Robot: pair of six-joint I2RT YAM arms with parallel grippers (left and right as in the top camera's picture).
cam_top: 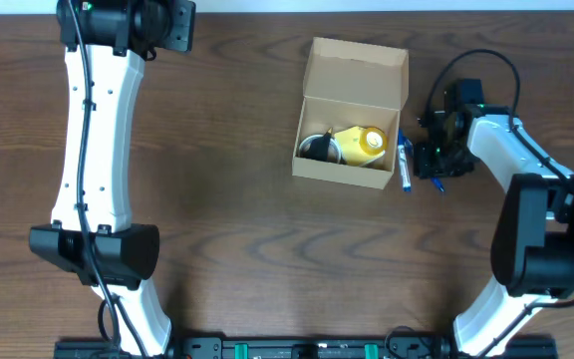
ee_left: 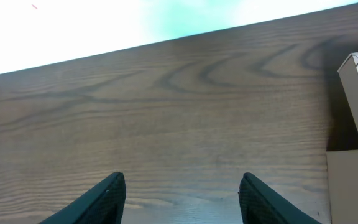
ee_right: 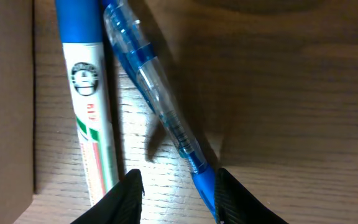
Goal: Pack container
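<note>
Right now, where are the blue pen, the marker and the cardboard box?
blue pen point(ee_right: 157, 99), right wrist view, clear barrel.
marker point(ee_right: 91, 118), right wrist view, white body.
cardboard box point(cam_top: 359, 68), overhead view, open lid flap.

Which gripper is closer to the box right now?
Right. The right gripper sits just beside the box, over a pen and marker; the left gripper is far off to its left.
</note>
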